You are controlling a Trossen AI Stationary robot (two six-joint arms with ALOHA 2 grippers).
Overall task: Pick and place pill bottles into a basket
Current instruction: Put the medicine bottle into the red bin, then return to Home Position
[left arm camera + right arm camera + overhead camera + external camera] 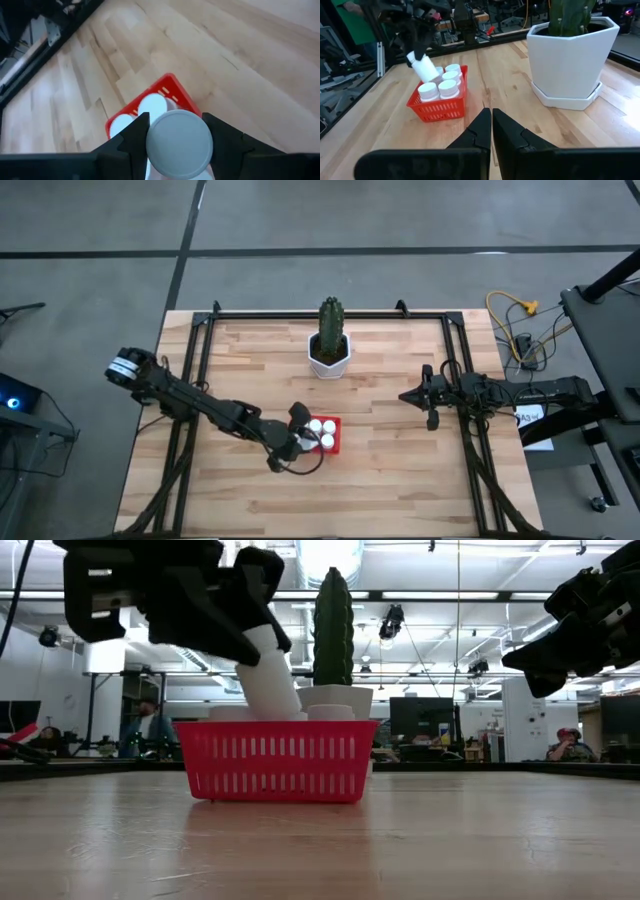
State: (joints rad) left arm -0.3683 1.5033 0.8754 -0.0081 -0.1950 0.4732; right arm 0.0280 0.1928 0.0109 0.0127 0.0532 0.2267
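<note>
Left gripper [177, 137] clamps a tilted pill bottle [179, 144] w/ its base dipping into the basket [276, 760], at the side nearest that arm. Five bottles [445, 82] already stand inside, packed tight. Risk: tilted base may land on a neighbour's cap, so release could leave it leaning or tip it over the low wall; pushing down may slide the light basket. Cactus pot [329, 356] stands beyond, well apart. Right gripper [432, 402] waits far off, fingers closed, empty.
</note>
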